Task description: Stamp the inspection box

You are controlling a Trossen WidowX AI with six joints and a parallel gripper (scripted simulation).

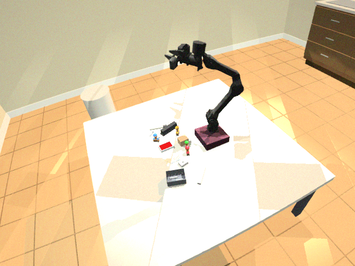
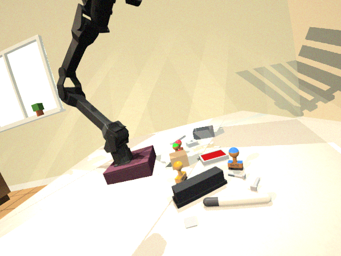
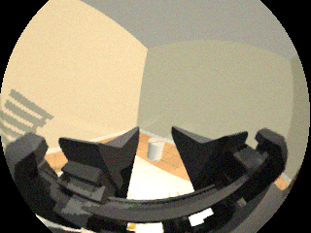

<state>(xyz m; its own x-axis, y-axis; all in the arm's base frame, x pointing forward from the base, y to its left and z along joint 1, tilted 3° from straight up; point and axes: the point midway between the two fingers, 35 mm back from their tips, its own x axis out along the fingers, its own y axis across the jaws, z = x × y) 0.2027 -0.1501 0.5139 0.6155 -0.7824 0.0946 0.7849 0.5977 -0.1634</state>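
Observation:
My gripper [image 1: 167, 53] [image 3: 155, 129] is partly open and empty, high above the back of the table; its fingers are out of frame in the exterior view. The ink pad [image 1: 165, 146] [image 2: 213, 155] is a red field in a pale case. A green-knobbed stamp [image 1: 186, 142] [image 2: 175, 146] and a red-knobbed stamp [image 1: 187, 148] [image 2: 178, 142] stand close together by the wooden block. A yellow stamp [image 1: 177, 130] [image 2: 178, 166] stands near the stapler. The blue-knobbed stamp [image 1: 155, 138] [image 2: 234, 164] reads DATE. No PASS lettering is legible; the card and its box cannot be made out against the glare.
A black stapler [image 1: 168, 128] [image 2: 199, 185] and a wooden block [image 1: 182, 140] [image 2: 179, 159] lie among the stamps. A fat marker [image 2: 242, 200] lies in front of the stapler. A dark open tray [image 1: 175, 183] [image 2: 203, 135] is past the pad. The arm's plum base [image 1: 210, 138] [image 2: 132, 170] is beside them.

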